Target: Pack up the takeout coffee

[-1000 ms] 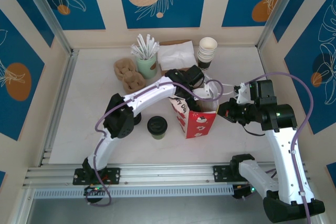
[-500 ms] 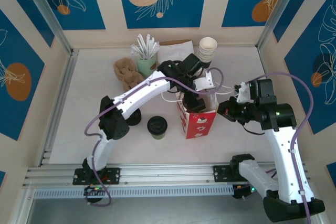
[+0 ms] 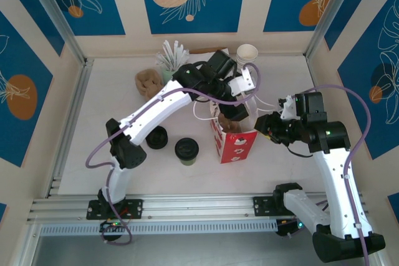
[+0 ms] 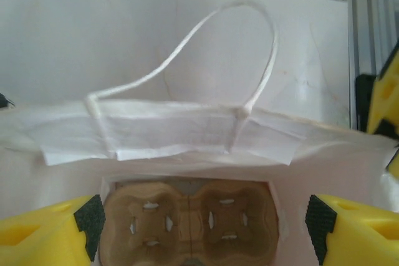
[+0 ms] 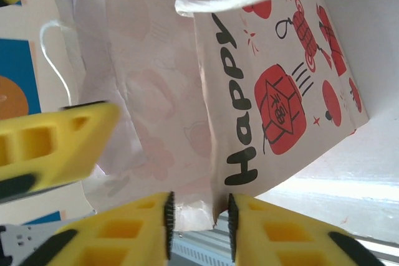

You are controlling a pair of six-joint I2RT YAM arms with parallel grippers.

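The takeout coffee (image 3: 186, 150), a short greenish cup with a black lid, stands on the table left of the red printed bag (image 3: 236, 146). My left gripper (image 3: 235, 112) hangs open over the bag's mouth. In the left wrist view its yellow fingers (image 4: 43, 228) stand wide apart (image 4: 199, 225), and a brown cardboard cup carrier (image 4: 187, 219) lies at the bottom of the bag. My right gripper (image 3: 265, 124) is at the bag's right rim. Its jaws (image 5: 198, 219) are parted, and the bag's paper edge (image 5: 218, 207) stands loose between the pads.
A loose flat black lid (image 3: 156, 137) lies left of the coffee. At the back are another cup carrier (image 3: 147, 82), a cup of white stirrers (image 3: 170, 59) and a stack of white cups (image 3: 246, 58). The bag's white handle (image 4: 249, 48) arches above its rim.
My right gripper's jaws have parted from the bag's rim. The left arm has swung toward the back, its gripper staying over the bag's mouth.
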